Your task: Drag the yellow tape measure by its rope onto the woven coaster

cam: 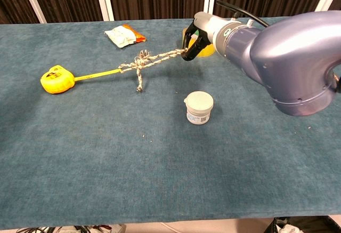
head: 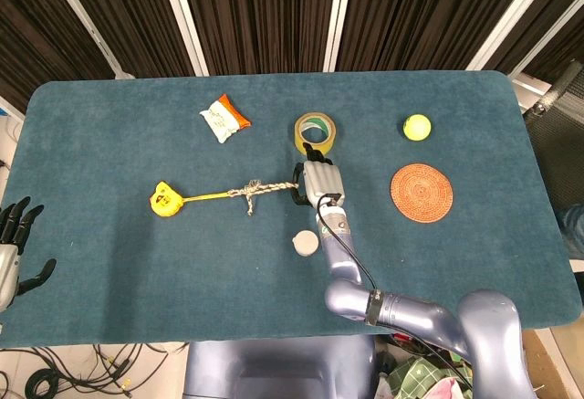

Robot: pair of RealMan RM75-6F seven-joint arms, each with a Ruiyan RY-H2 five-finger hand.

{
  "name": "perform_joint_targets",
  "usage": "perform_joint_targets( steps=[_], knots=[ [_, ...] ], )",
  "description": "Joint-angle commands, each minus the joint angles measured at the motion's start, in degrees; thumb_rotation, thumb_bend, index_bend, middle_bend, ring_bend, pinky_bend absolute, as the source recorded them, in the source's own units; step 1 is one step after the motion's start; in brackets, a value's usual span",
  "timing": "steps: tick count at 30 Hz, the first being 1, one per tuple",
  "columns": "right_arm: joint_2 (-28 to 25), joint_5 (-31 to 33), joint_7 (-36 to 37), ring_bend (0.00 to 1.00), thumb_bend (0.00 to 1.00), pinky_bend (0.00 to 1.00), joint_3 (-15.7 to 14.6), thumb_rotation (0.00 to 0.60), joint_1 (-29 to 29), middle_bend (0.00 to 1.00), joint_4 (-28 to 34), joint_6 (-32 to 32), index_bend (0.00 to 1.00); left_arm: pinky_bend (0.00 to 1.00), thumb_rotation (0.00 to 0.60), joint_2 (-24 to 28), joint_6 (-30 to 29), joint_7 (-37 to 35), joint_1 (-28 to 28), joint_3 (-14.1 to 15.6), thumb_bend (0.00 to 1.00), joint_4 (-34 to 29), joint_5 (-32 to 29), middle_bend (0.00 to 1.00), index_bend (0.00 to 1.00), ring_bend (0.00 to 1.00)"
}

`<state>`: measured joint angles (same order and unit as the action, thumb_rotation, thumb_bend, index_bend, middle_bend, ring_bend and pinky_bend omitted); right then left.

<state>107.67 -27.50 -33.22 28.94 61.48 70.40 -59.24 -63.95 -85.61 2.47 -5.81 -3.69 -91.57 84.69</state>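
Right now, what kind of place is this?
Probably a robot lab test bench: a teal cloth-covered table, dark slatted wall panels behind it, and loose cables on the floor.

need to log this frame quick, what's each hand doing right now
Left hand: open, fingers apart, holding nothing, at the table's left edge.
Right hand: closed on the end of the rope tied to the yellow tape measure.

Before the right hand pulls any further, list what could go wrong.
1. The right hand grips only the rope at its end; it may slip free.
2. The knot joining rope to tape blade could loosen, stranding the yellow tape measure.
3. The tape roll and small white jar flank the path to the woven coaster; either might be struck.
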Motion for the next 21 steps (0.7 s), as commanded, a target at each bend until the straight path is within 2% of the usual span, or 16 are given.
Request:
perform_joint_targets(
  steps=[1, 21],
  knots=[
    [-0.12, 0.03, -0.04, 0.07, 0.51, 0.16, 0.01, 0.600, -0.02, 0.02, 0.11, -0.13, 0.69, 0.00, 0.600, 0.01, 0.03, 0.05, -0.02, 0.01, 0.27, -0.06, 0.00, 0.00, 0.11, 0.00],
    [-1.23, 0.11, -1.08, 0.07, 0.51, 0.16, -0.28, 0.600, -0.35, 0.02, 2.85, -2.30, 0.69, 0.00, 0.600, -0.21, -0.66, 1.23, 0.10, 0.04, 0.27, 0.02, 0.43, 0.00, 0.11, 0.00]
  ],
)
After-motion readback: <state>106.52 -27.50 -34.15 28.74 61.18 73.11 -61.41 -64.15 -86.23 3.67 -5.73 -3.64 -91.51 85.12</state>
